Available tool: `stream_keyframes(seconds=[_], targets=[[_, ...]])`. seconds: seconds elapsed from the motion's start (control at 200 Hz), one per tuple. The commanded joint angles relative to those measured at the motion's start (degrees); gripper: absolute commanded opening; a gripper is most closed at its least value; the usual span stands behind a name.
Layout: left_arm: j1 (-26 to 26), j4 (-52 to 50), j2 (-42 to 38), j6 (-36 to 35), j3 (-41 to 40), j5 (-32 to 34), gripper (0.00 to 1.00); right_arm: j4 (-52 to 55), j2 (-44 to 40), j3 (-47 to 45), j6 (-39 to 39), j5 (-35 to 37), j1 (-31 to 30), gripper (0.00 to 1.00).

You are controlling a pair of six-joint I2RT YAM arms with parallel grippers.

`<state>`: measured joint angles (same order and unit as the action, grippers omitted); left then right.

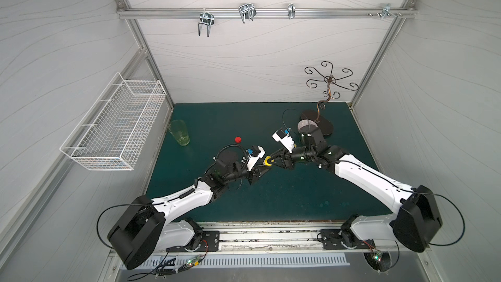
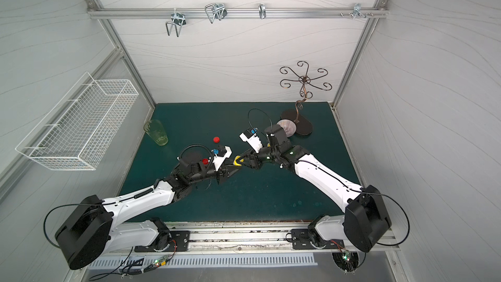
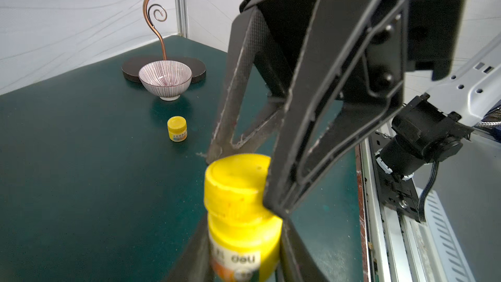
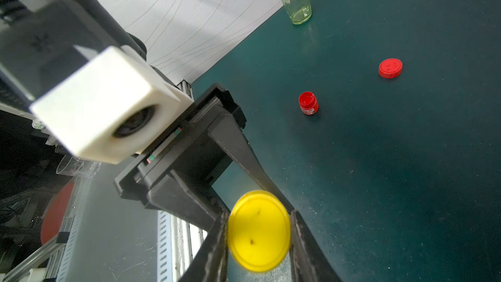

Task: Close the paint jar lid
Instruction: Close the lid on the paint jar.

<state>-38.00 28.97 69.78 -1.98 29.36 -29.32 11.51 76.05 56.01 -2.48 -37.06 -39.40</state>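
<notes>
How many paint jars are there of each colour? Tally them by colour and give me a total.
Yellow jars: 2, the held jar and the standing jar on the mat.
Red jars: 1, the open red jar.
Total: 3

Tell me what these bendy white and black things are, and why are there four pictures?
They are two robot arms: the left arm and the right arm. Two pictures look down from above, like two eyes. The other two come from a camera on each arm's wrist. Each arm ends in a pincher, called an end effector. The left end effector is shut on a yellow paint jar, and the right end effector grips the lid on top of it. On the green table stand a glass, a striped bowl, a small yellow jar and a small red jar, and a red lid lies loose.
</notes>
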Motion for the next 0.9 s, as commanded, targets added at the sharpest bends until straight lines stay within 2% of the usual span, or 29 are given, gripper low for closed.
stream_keyframes(seconds=[0.0,0.545,0.775,0.89], targets=[[-0.2,10.0,-2.5,-0.5,7.2,-0.7,0.09,4.2,0.8,-2.2,3.3,-4.5,-3.7,0.28],[1.1,8.8,-5.2,-0.3,7.1,-0.9,0.07,3.9,4.2,-4.1,6.2,-8.8,-4.8,0.28],[1.2,14.9,-4.7,-0.3,5.2,4.5,0.08,0.4,4.8,-6.0,2.3,-8.7,-5.1,0.28],[1.1,18.0,-3.7,-1.3,4.8,9.8,0.08,-0.8,6.1,-6.0,-3.8,-4.3,-5.8,0.29]])
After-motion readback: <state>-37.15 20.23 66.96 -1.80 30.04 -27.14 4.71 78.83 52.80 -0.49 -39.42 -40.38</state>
